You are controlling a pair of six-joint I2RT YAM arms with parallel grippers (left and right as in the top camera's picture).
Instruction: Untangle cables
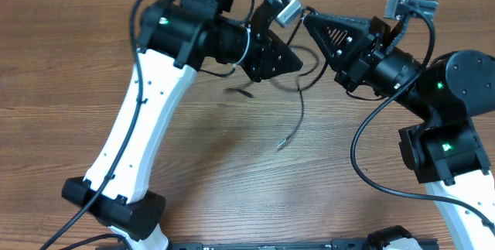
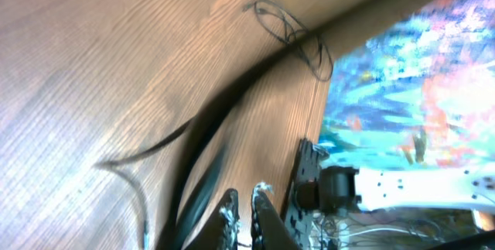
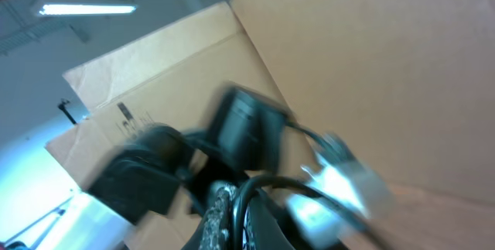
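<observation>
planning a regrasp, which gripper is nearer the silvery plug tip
Left. Seen from overhead, the left gripper sits beyond the silvery plug tip; the right gripper is farther back.

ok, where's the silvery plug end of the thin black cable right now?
Overhead view: the silvery plug end is just right of centre over the brown wooden table, at the free lower end of the thin black cable.

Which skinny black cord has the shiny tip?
The long thin black cord that curves down to a silvery end; the shorter black strand beside it shows none.
</observation>
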